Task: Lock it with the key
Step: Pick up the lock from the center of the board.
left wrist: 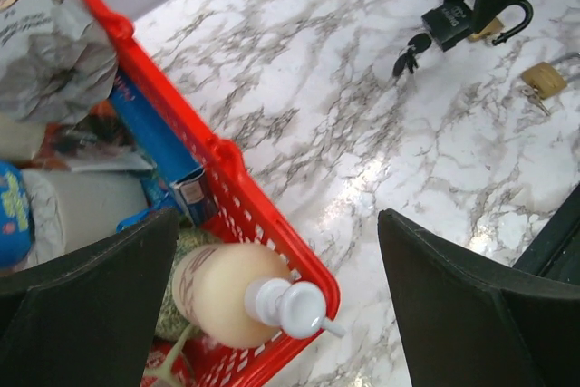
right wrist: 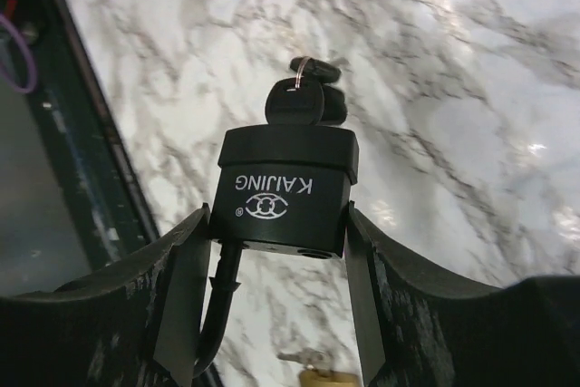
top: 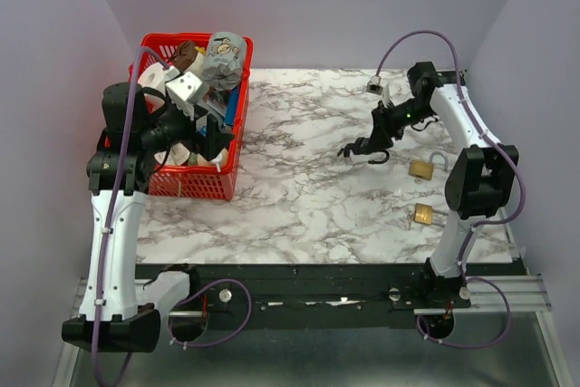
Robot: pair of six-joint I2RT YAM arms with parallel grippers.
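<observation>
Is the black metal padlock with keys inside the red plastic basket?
No, the right gripper grips the black metal padlock over the white marble table.

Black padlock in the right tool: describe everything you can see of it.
The black padlock has a blocky, matte body with white KAIJING lettering. The right tool clamps its two sides. A black-headed key sits in its keyhole end, a second hanging on the ring. Its dark curved shackle looks open, one hole empty. It is held over the white marble-patterned table.
</observation>
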